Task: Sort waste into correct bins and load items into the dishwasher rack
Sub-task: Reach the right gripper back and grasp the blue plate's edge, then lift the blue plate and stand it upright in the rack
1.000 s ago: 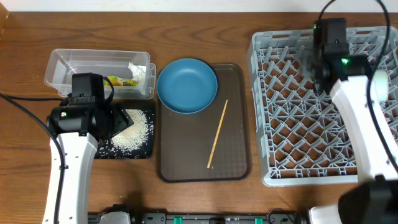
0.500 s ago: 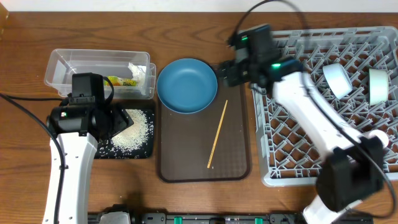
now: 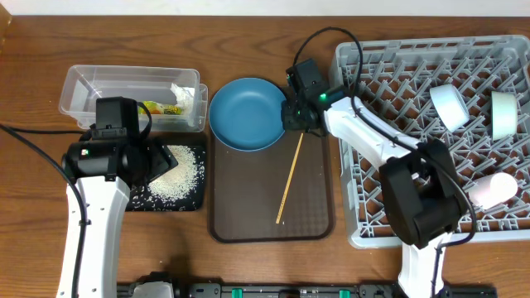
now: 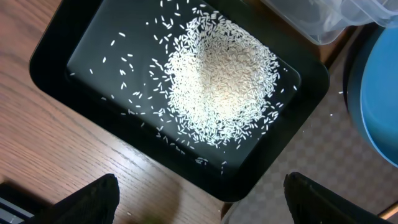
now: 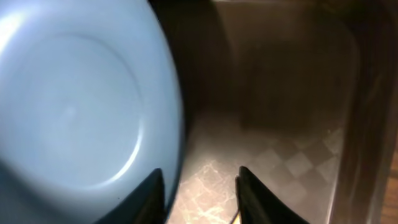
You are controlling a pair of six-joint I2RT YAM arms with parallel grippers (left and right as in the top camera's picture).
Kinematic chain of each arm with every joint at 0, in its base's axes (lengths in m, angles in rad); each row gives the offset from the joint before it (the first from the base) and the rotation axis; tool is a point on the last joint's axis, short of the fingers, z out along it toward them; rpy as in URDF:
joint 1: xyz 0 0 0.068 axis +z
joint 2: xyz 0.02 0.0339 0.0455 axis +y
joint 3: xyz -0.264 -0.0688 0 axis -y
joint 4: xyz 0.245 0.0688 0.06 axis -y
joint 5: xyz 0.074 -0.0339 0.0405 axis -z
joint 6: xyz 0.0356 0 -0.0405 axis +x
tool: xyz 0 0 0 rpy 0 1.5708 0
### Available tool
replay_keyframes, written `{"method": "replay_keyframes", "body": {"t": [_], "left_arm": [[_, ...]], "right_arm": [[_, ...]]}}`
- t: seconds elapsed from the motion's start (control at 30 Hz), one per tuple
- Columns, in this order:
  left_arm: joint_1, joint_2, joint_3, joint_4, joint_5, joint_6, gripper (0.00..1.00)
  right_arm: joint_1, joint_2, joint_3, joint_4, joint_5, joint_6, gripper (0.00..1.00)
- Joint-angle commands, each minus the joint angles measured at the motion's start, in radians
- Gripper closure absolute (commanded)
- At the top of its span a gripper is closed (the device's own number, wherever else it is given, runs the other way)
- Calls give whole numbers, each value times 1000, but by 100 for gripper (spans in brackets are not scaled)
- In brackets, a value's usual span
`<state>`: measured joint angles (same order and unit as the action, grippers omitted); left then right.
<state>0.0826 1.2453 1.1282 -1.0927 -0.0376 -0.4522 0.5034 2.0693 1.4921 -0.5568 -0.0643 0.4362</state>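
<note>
The right gripper's fingers stand a little apart and empty, one right at the rim of the dark-blue plate. A second ago this arm was over the far corner of the dishwasher rack; it has swung across to the plate on the brown serving tray. The white-blue bowl, mint-green bowl and pink cup lie in the rack, so plate and wooden stick remain. The left gripper, spread wide and empty, has not moved above the rice.
</note>
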Motion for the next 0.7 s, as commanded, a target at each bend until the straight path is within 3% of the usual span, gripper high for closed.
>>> {"method": "replay_keyframes", "body": {"t": [0.0,0.43,0.67], "left_arm": [[4,-3,5,-2,-19,-6,13],[4,-3,5,-2,-19,-6,13],[4,-3,5,-2,-19,-6,13]], "right_arm": [[12,6,0,2,23,31,75],[21,10,-2,-79,47,65,99],[5,-25,12,-88,53,34,99]]}}
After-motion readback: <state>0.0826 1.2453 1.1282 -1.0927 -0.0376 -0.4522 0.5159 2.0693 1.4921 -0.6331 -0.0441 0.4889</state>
